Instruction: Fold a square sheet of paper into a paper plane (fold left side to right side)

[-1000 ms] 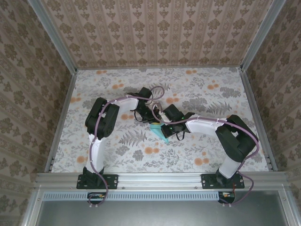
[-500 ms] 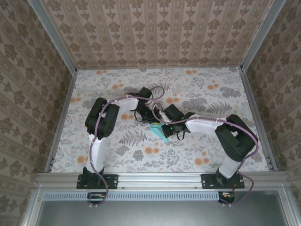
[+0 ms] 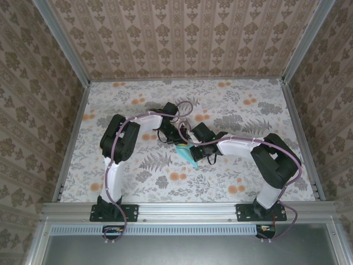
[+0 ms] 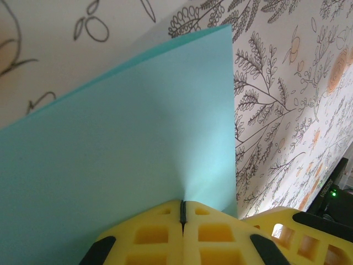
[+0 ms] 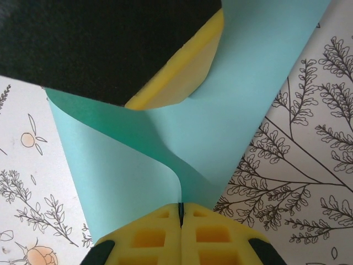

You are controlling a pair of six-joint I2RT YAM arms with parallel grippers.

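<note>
Soft, even light fell on the table (image 3: pixel 220 182) from above, shadows faint. Wrist views ran bright; the paper (image 4: pixel 138 138) glowed pale near the pads (image 4: pixel 165 215) (those slightly blurred).

The robot has two arms that look alike. The left arm (image 3: pixel 113 178) and the right arm (image 3: pixel 238 144) are each made of smooth white tubes joined by chunky black round parts. Each arm grows out of a flat black base (image 3: pixel 114 211). A thin pinkish-purple cable (image 3: pixel 105 175) runs along each arm and makes a loose loop near the far end. The left gripper (image 4: pixel 182 210) and the right gripper (image 5: pixel 180 212) match too. Each has two bright yellow fingers (image 4: pixel 149 234) with square hollows in them, a bit like a waffle. A rounded black patch sits at each outer corner.
</note>
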